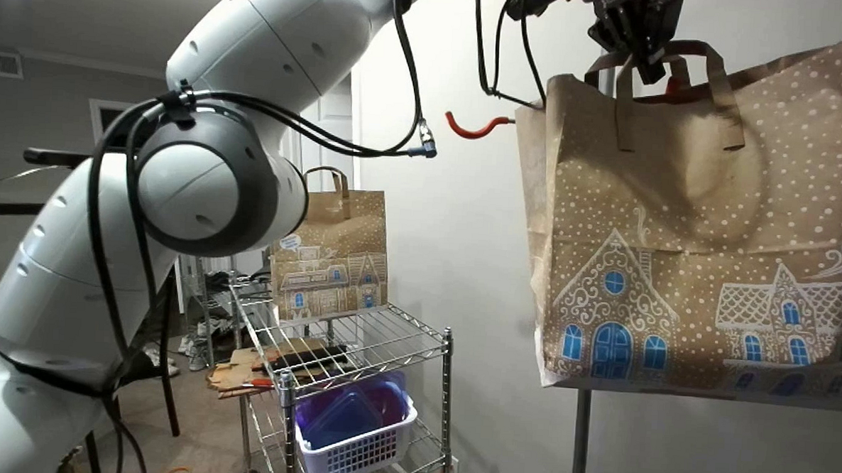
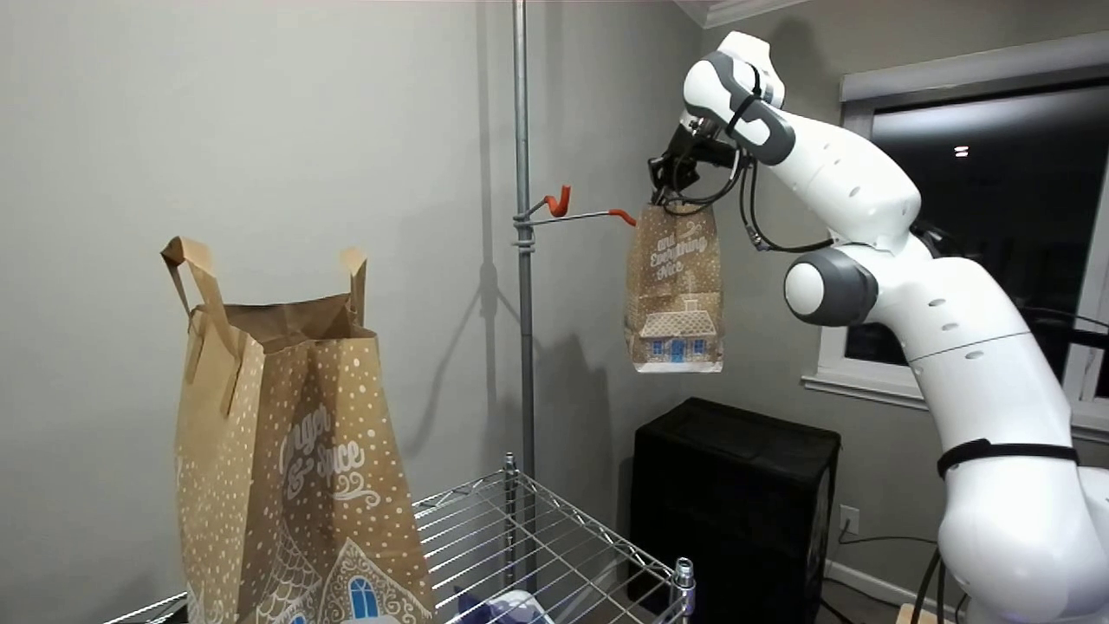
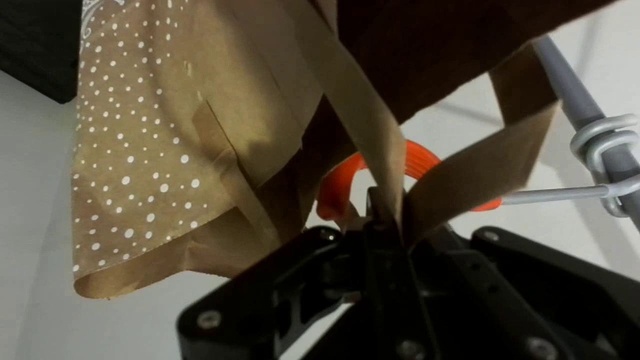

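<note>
The end effector [image 3: 395, 235] is closed, gripping the flat paper handle [image 3: 357, 95] of a brown paper bag [image 1: 698, 227]. The bag hangs upright beneath it, on the right in an exterior view, close to 2 red-tipped hooks [image 2: 560, 204] on a metal pole [image 2: 527, 390]. In the wrist view 2 paper straps [image 3: 475, 177] meet at the grip, and a red hook [image 3: 332, 195] shows behind them; I cannot tell whether it runs through a loop. At near left in an exterior view, another paper bag [image 2: 295, 468] stands open on a wire rack [image 2: 684, 594].

The work in hand looks like steering the hanging bag beside the hook, so small, slow moves should serve best. The straps look thin and could tear under a sideways tug. A firm pinch and a pause for any swing to settle would help. It seems wise to lift the straps over the hook's curved end, not scrape across it, and to loosen the grip only if something else clearly bears the weight.
</note>
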### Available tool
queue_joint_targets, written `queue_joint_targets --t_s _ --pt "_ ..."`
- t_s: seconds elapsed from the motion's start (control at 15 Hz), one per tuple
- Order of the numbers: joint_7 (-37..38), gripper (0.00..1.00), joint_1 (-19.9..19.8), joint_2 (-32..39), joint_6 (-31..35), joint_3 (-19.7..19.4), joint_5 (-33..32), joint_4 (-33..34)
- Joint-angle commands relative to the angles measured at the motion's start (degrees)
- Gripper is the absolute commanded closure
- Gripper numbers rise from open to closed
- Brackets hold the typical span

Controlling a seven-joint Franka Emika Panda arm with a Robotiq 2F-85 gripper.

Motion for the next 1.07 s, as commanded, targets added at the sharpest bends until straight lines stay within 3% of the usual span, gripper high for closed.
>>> queue_joint_targets --t_s 0.0,1.0 --pt "-4.8 0.96 -0.7 -1.5 -0.9 3.6 -0.5 -2.1" --pt "-21.0 0.96 -3.1 -2.2 -14.5 6.2 -0.8 -1.5"
